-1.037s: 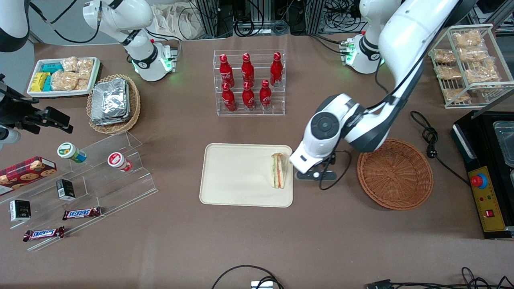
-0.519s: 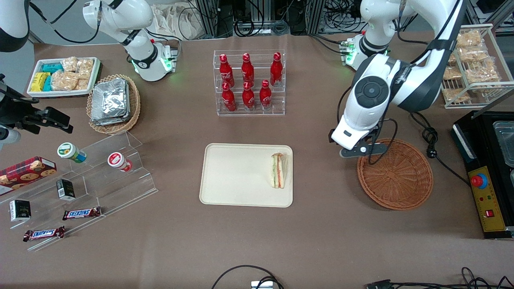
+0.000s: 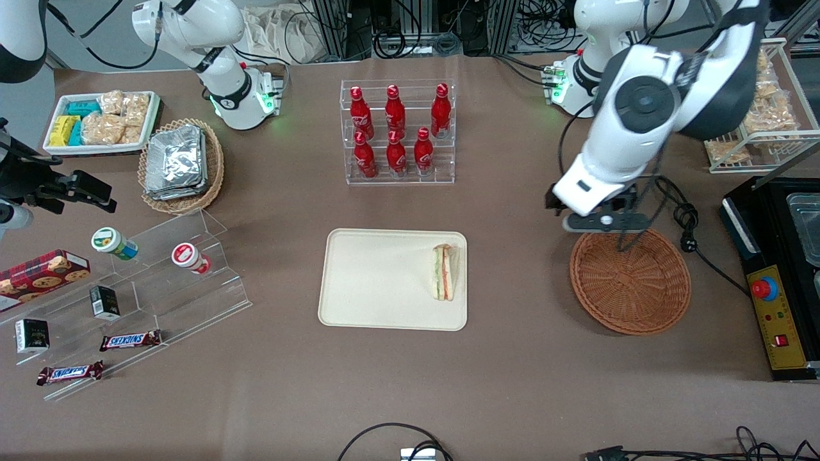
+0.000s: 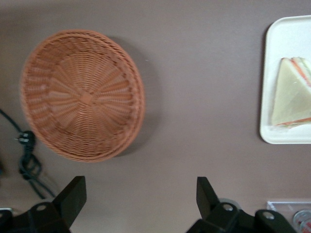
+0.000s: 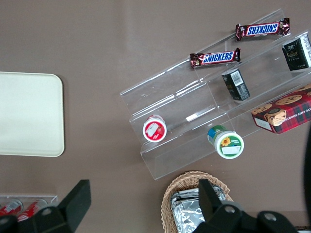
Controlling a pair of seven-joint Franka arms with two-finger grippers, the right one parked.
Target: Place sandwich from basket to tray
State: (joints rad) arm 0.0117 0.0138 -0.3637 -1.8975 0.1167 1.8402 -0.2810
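**Ana:** Wrist view first: how do the jaws stand?

**Ben:** Spread wide with nothing between them. Both fingers (image 4: 73, 196) show as dark wedges, well apart, over bare brown counter (image 4: 194, 97). From the front, the gripper (image 3: 602, 221) hangs above the counter just at the basket's rim, on the side farther from the front camera.

**Ana:** And the basket?

**Ben:** The basket (image 3: 630, 278) is round, reddish-brown wicker, and nothing lies in it; the wrist view (image 4: 82, 94) shows its woven bottom bare. It sits toward the working arm's end of the counter, with a black cable (image 3: 685, 221) and plug just beside it.

**Ana:** Where's the sandwich?

**Ben:** On the tray (image 3: 378, 282), standing on its edge near the short edge closest to the basket. The sandwich (image 3: 444, 271) is apart from the gripper, with a strip of counter between tray and basket. The wrist view shows its pale triangular face (image 4: 289, 92) and a line of orange filling along one edge, inside the tray's rim (image 4: 266, 87).

**Ana:** Anything else nearby?

**Ben:** A clear rack of red bottles (image 3: 397, 131) stands farther from the front camera than the tray. Toward the parked arm's end are clear stepped shelves (image 3: 186, 282) with small cups and candy bars, and a tan basket of foil packets (image 3: 181, 163).
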